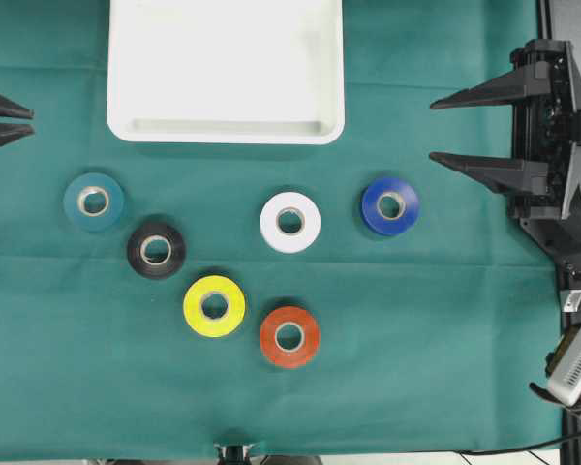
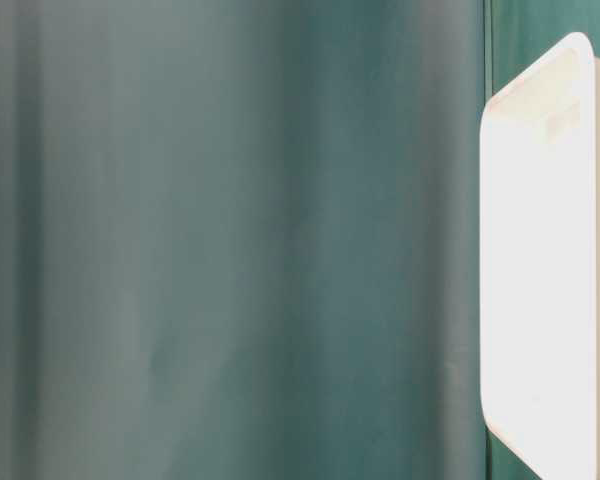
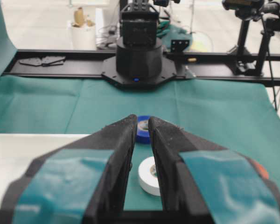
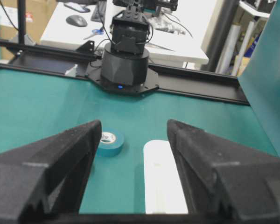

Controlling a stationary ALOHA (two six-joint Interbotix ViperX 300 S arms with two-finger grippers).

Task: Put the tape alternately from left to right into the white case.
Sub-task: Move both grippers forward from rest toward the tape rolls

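Six ring-shaped tape rolls [image 1: 214, 306] lie below the shallow white plastic case [image 1: 226, 131].
Left gripper [image 1: 29, 123] slightly open, empty; right gripper [image 1: 434, 130] spread apart, empty.

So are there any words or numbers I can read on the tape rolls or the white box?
No readable text anywhere.
teal roll: dark marks on its pale core, too blurred to read.
white roll: marks on its core, too blurred.
white case: plain, no label.

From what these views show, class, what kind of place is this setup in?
Probably a robotics lab or workshop: a table under green cloth with an arm base bolted at its edge, camera stands beyond, and a desk with a computer mouse.
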